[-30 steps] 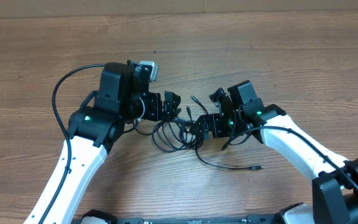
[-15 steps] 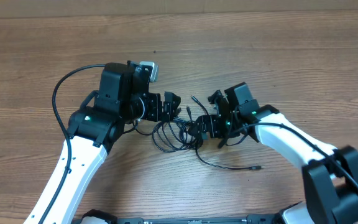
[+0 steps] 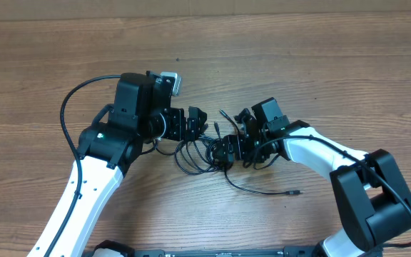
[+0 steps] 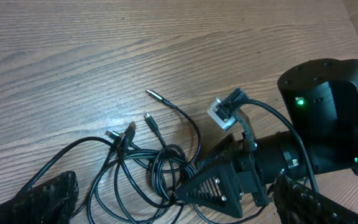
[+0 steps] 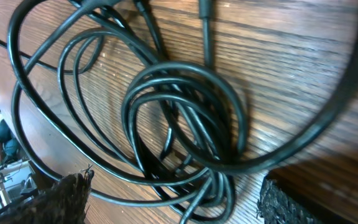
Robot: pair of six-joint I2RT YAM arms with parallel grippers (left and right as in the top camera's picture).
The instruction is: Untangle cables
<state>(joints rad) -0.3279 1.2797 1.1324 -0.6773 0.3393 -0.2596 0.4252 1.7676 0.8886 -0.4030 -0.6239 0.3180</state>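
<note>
Tangled thin black cables [image 3: 204, 151] on brown wooden desk [image 3: 298, 57] between two hands
Left hand [image 3: 195, 121] gaping, empty, beside the coil; right hand [image 3: 228, 151] spread wide astride it, gripping nothing

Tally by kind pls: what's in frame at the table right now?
Grippers: 2 (left gripper, right gripper)
Cable tangle: 1, strands too knotted to count
Total: 3
</note>
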